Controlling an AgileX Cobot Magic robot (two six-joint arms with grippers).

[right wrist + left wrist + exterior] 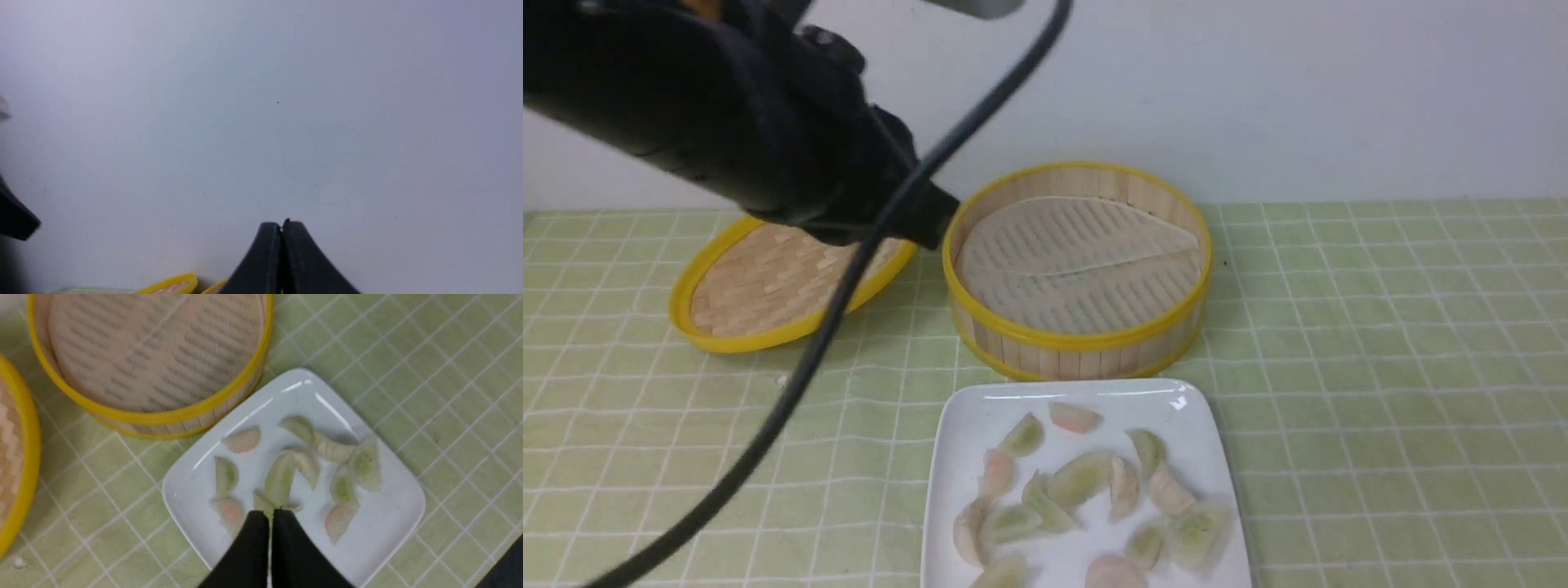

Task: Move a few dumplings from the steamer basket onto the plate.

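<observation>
1. Front view, centre: round, deep bamboo steamer basket w/ upright slat walls & yellow rims [1074, 339] on a bench under a pale-green cloth w/ white grid lines [1380, 367]. A thin whitish liner sheet [1086, 237] spreads over the slatted floor, slats showing through.
2. Glossy white square plate w/ rounded corners [1225, 523], on the near side of the basket; its lower edge is cut off by the front view.
3. Small crescent-shaped, translucent dumplings, pale green, pinkish & beige [1081, 479], all on the plate. Several touch or overlap, incl. a green & a beige one near the plate's R side; a pinkish one lies apart near the far edge.
4. Shallow woven-bamboo lid w/ yellow rim [756, 286], L of the basket, partly hidden behind the L arm.
5. Black L arm [792, 139], raised, upper L of the front view; a dark cable [849, 286], blurred, crosses before it.
6. L pincer [271, 516]: closed, tips together w/ nothing gripped; in its wrist view it shows against the plate & dumplings.
7. R pincer [282, 226]: closed, dark tips together, likewise w/ nothing gripped; its wrist view is mostly pale wall [286, 122], w/ yellow rims low down.
</observation>
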